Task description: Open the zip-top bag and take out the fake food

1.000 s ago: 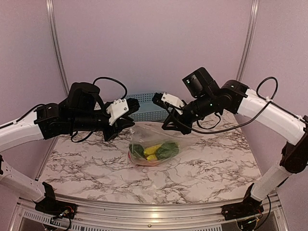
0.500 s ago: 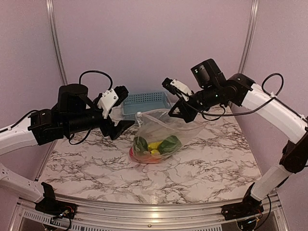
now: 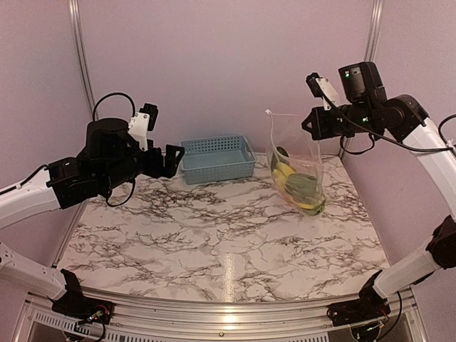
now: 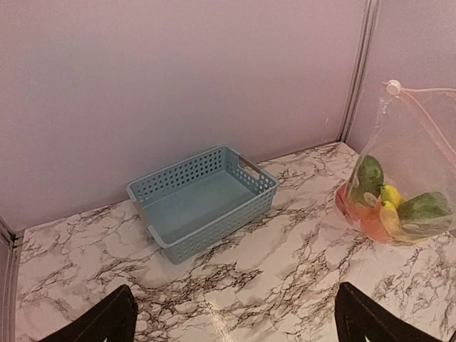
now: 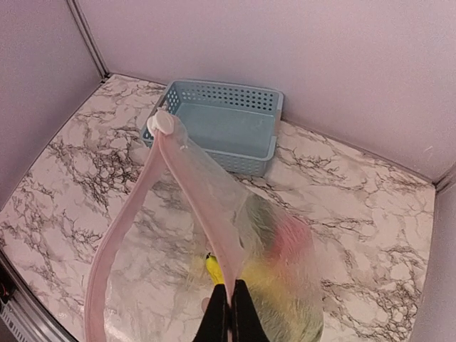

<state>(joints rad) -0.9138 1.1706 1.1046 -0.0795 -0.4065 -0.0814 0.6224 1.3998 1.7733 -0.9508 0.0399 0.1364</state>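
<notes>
over the marble table [image 3: 214,242], at its right side, the zip-top bag [image 3: 291,153] hangs from the right gripper [image 3: 311,122], which is clenched on its zip edge. the blue basket [image 3: 216,158] stands by the back wall. the fake food [image 3: 298,189] sits low inside the bag. the left gripper [image 3: 171,157] is spread wide, grasping nothing.

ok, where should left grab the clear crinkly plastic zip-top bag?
Probably the free lip of the pink zip strip on the zip-top bag, approached from the robot's left. The right gripper pinches the other lip, the mouth hangs open in a loop, and the plastic fake food sags well below.
</notes>
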